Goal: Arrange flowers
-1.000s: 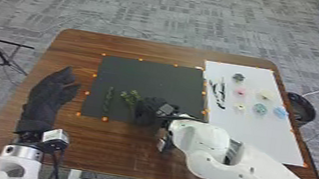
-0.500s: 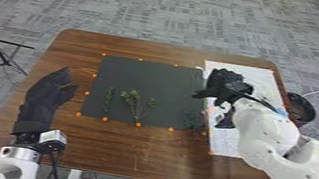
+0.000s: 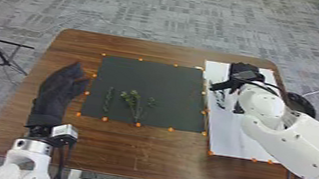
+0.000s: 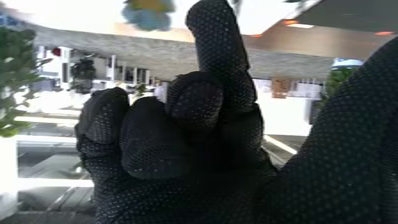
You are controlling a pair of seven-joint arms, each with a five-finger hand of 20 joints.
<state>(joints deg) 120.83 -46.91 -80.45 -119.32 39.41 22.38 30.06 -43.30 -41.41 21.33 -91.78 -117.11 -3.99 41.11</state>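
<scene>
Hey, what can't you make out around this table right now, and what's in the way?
- Head view: whatever lies on the white sheet beneath the right hand and right arm, which cover it.
- Head view: the near side of the round black container, behind the right arm.
- Head view: the kinds of sprigs on the black mat, too small.
- Right wrist view: the rest of the blue-and-yellow flower, cut off by the edge.

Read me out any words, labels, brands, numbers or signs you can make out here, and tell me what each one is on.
There are none that I can read, so nothing to quote.
Black mat: no readable text.
White sheet: no readable text.
Brown table: no readable text.
Left hand and right hand: no readable text on either glove.
</scene>
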